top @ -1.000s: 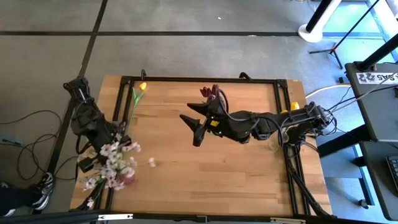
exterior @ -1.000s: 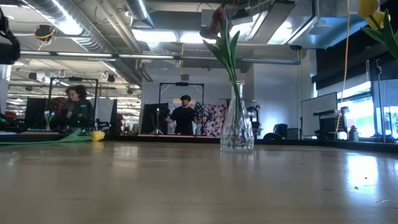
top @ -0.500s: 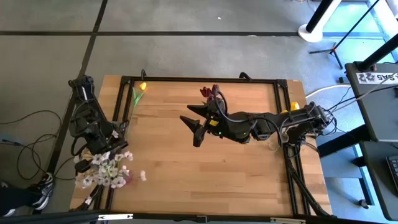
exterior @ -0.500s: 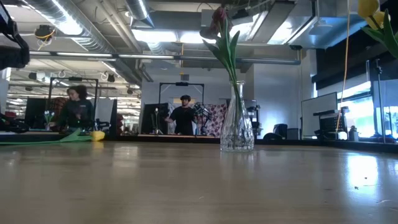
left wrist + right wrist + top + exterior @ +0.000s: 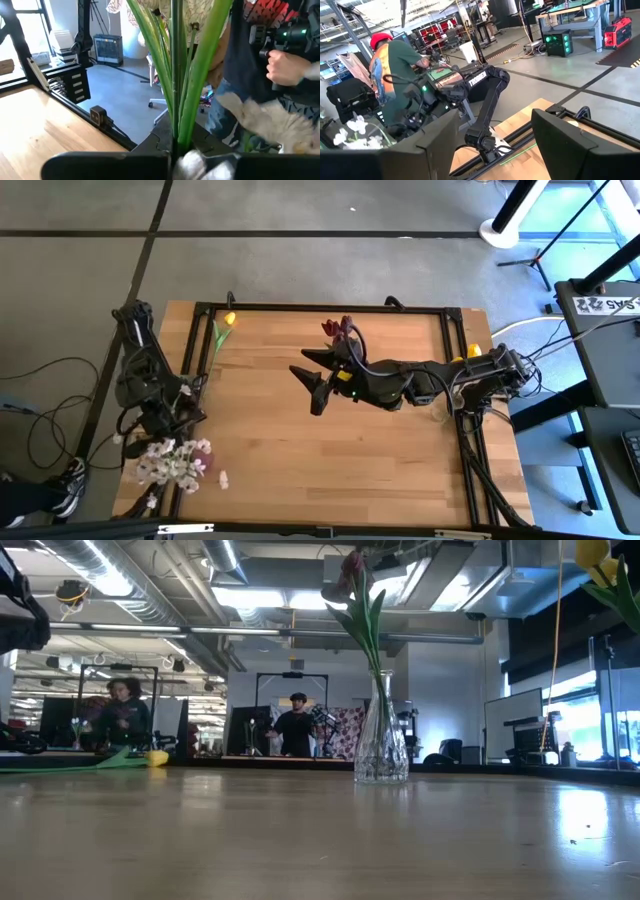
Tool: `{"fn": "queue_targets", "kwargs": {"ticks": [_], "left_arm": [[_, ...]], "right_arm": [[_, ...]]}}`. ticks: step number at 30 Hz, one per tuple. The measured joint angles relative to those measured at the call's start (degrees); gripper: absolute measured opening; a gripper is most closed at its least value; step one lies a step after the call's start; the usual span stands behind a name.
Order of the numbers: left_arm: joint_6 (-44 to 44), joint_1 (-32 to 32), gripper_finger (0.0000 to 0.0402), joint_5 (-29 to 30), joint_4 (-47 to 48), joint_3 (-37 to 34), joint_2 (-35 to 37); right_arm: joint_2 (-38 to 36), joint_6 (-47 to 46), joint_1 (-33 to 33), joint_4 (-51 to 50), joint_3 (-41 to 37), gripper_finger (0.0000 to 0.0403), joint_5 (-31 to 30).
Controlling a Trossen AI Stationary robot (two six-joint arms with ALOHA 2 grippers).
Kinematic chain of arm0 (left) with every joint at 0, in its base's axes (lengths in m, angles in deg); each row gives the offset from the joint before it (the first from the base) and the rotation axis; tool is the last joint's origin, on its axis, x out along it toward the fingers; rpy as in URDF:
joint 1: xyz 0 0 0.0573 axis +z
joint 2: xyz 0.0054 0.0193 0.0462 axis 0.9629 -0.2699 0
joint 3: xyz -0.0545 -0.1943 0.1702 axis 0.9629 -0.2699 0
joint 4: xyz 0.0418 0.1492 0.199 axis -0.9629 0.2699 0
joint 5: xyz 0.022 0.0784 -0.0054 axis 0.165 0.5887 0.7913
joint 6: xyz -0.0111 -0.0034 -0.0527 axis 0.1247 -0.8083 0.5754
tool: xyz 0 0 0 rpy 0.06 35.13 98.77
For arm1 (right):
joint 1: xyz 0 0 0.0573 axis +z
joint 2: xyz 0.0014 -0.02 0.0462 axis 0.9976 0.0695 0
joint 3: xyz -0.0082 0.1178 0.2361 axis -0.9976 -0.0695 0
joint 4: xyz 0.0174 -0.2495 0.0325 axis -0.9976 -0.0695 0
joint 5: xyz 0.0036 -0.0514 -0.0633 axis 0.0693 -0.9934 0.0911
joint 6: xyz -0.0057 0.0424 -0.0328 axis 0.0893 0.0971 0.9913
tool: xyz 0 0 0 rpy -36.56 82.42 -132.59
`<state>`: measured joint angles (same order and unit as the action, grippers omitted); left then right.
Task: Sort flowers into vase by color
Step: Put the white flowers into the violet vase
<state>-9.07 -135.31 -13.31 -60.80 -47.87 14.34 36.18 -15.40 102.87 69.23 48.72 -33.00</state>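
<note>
Left gripper [image 5: 160, 427] clamps the white-pink blossom sprigs [image 5: 172, 461] at the wooden table's [image 5: 300, 450] left edge — carry them upright, mind loose petals.

- The high view is evenly lit; the bench [image 5: 330, 430] shows only soft, faint shadows under the arms.
- In the low view ceiling lights [image 5: 255, 598] glare, and the vase [image 5: 381, 735] stands clear and see-through.
- The near bench surface in that view is blurred; its right edge carries a pale sheen.
- In the left wrist view the stems [image 5: 177, 65] are close and soft, and the background is fairly clear.
</note>
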Motion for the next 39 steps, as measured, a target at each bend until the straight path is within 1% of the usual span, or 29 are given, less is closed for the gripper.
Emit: {"fn": "queue_targets", "kwargs": {"ticks": [6,14,16,21,25,30,36,39], "left_arm": [[0.0,0.0,0.0003,0.0,-4.5,-5.0,0.4],[-0.8,0.0,0.0004,2.2,-4.2,-6.9,3.1],[-1.0,0.0,0.0016,2.7,-4.2,-6.9,3.7],[-1.1,0.0,0.0067,3.0,-3.0,-7.1,4.8],[0.2,0.0,0.0101,3.1,-0.3,-4.6,4.7],[0.1,0.0,0.0132,4.0,3.3,-0.3,4.7],[-1.3,0.0,0.0144,4.1,3.8,2.7,4.7],[-1.7,0.0,0.0141,5.9,3.3,4.3,4.7]], "right_arm": [[0.0,-0.9,0.0,0.0,0.0,0.025,0.0],[0.0,-4.3,0.0,-3.1,0.0,0.025,0.6],[0.0,-4.6,0.0,-3.5,0.0,0.025,0.6],[0.0,-4.6,0.1,-3.5,0.0,0.025,2.1],[0.0,-4.6,0.1,-3.5,0.0,0.025,2.7],[0.0,-4.7,0.1,-3.5,0.0,0.025,3.6],[0.0,-4.7,0.1,-4.0,0.0,0.025,4.7],[0.0,-4.7,0.1,-4.0,0.0,0.025,4.7]]}}
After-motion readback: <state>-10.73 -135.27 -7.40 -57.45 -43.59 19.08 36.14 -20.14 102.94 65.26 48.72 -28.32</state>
